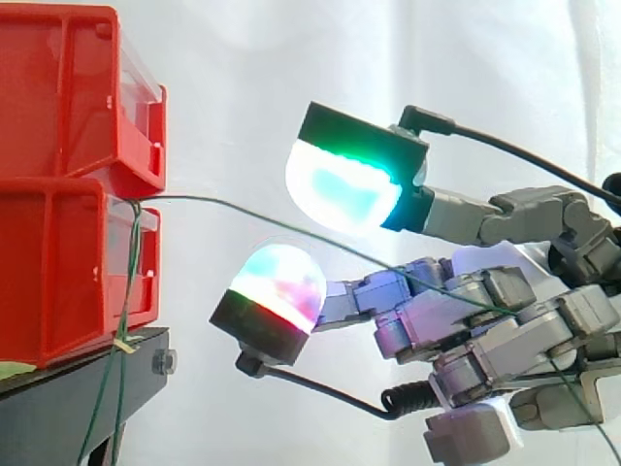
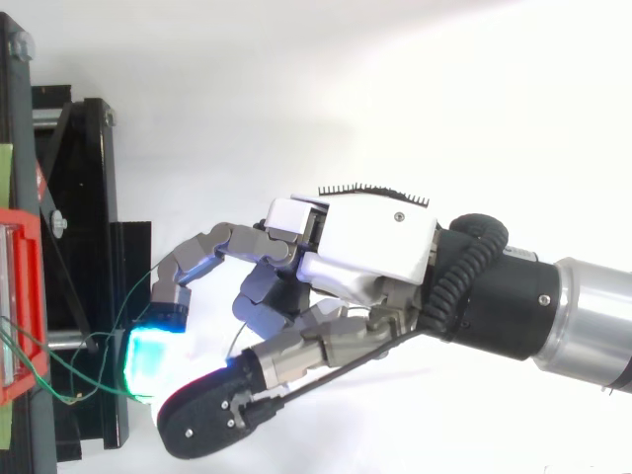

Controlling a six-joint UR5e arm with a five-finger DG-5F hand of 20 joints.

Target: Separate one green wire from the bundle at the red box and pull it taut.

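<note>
White curtain (image 1: 243, 97) closes the background, and at the left two red bins (image 1: 58, 97) are stacked on a black stand (image 1: 78, 398). From the gap between the bins, one green wire (image 1: 194, 199) leaves the bundle (image 1: 124, 291), which hangs down in front of the lower bin. This wire runs to the right, nearly straight with only a light bow, so I judge it is almost taut but not fully. The hand (image 2: 365, 237) comes in from the right. Two of its fingertips (image 1: 344, 189) are spread well apart, one above the wire and one below it, and the wire passes between them. Further right the wire enters the curled fingers and bends downward there, so I judge that these fingers hold it; the spread ones probably only keep the line free. A small pale piece of tape (image 1: 124, 343) sits on the bundle near the stand's edge, probably to keep the other wires together. I can read no writing or brand.
</note>
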